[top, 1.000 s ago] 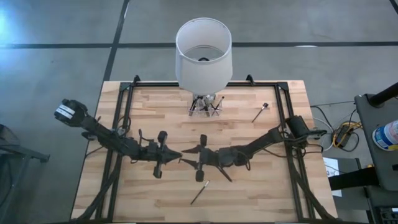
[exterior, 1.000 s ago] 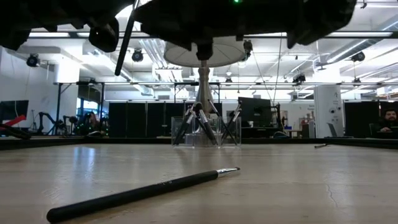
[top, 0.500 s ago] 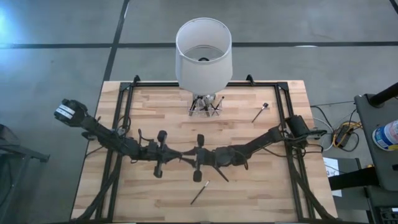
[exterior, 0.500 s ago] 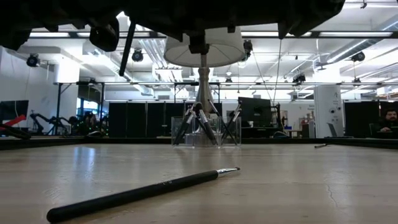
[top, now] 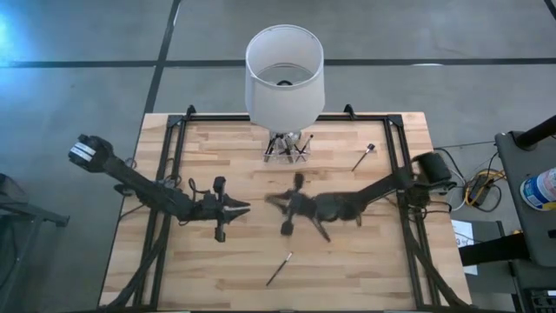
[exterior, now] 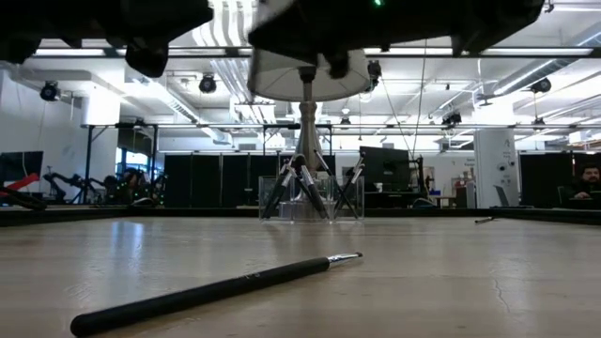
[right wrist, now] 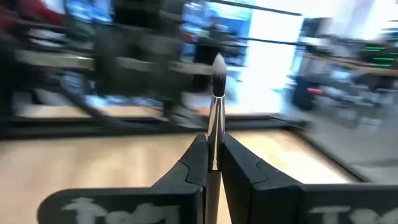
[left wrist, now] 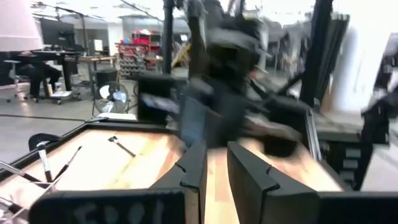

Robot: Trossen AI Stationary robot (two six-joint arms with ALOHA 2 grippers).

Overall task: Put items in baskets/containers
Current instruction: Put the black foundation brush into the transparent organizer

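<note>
After a mid-table handover, the right gripper (right wrist: pixel 211 163) clamps a brush (right wrist: pixel 217 106) and swings toward the holder (top: pixel 287 149); the left gripper (left wrist: pixel 214 171), nearly closed and empty, backs off.

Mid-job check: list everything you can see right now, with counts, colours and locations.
Loose brushes: two, dark; one near the front edge, one at back right.
Held brush: one, pale-tipped, in the right gripper.
Clear holder: one, back centre, several brushes inside.
White cylinder: one, above the holder.
Table: light wood.
Left gripper: mid-table, nearly closed, empty.
Right gripper: mid-table, clamped on its brush.
</note>
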